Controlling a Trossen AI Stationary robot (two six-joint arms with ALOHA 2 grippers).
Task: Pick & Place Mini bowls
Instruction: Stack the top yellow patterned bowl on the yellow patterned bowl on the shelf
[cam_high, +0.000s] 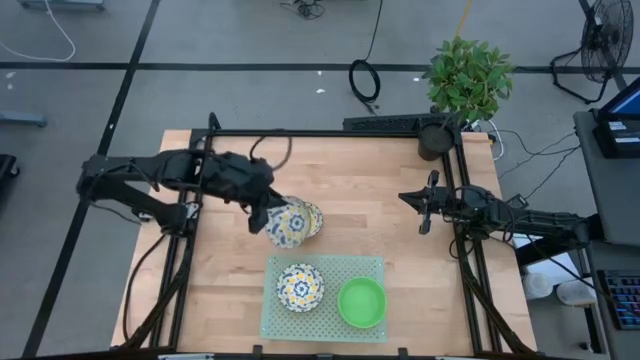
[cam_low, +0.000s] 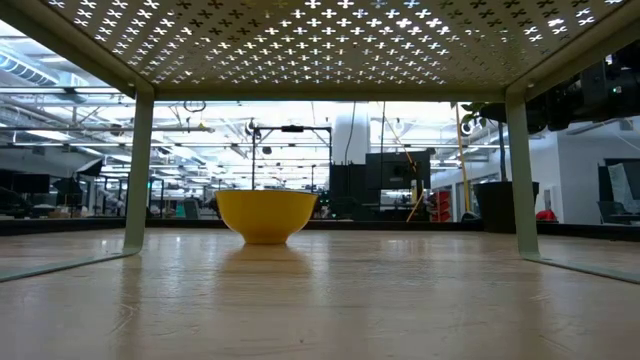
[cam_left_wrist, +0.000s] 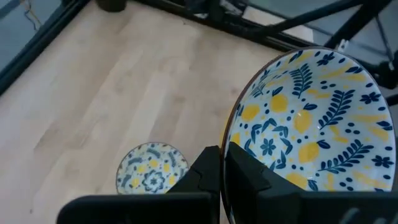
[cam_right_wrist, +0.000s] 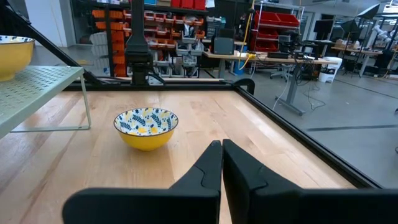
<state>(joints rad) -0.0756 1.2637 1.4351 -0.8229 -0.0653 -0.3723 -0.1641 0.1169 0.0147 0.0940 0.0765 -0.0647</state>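
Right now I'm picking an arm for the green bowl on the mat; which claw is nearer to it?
The right claw. The left claw, holding a floral bowl, sits up-left of the green bowl; the right claw sits up-right, but nearer.

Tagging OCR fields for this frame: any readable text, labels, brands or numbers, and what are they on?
None readable in any view.
Floral bowl held by the left gripper: blue-and-yellow pattern only, no lettering.
Floral bowl on the table, green bowl and mat: no markings.
Red bins and shelving in the room behind: any labels too small to read.
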